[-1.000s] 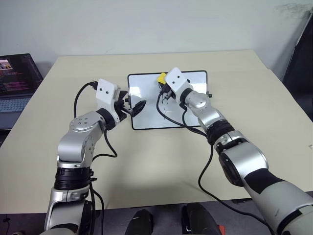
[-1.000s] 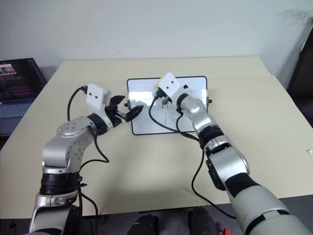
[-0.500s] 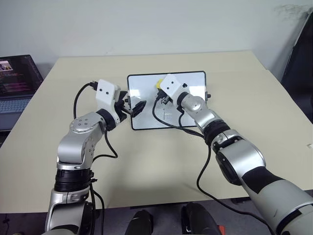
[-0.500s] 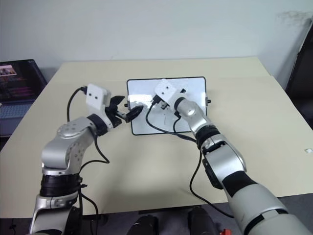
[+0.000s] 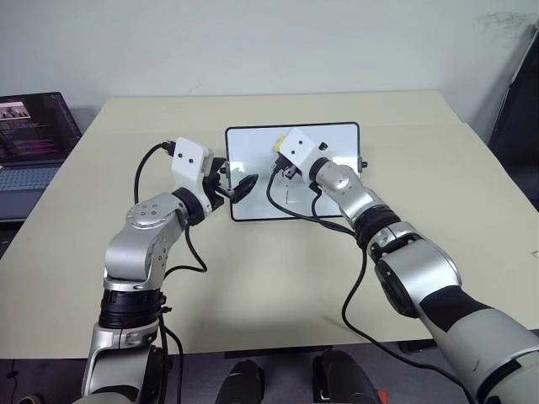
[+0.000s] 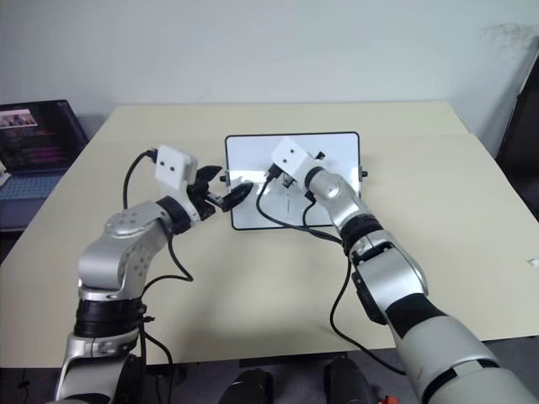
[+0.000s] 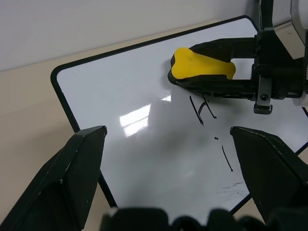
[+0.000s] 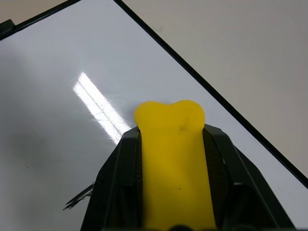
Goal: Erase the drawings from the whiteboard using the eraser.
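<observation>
The right pincer (image 7: 226, 65) is clamping the small yellow eraser (image 7: 202, 65) above the glossy black-framed whiteboard (image 5: 253, 168) lying on the beige tabletop (image 5: 278, 278). The remaining dark marker letters (image 7: 207, 125) sit just beside it, needing the next stroke. The left pincer (image 7: 173, 159) is hovering wide open at the board's edge.

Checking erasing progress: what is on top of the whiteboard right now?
On the whiteboard sit two marker letters, H and I; the yellow eraser is above it, clamped in the right gripper. Whatever lies under the eraser is covered.
</observation>
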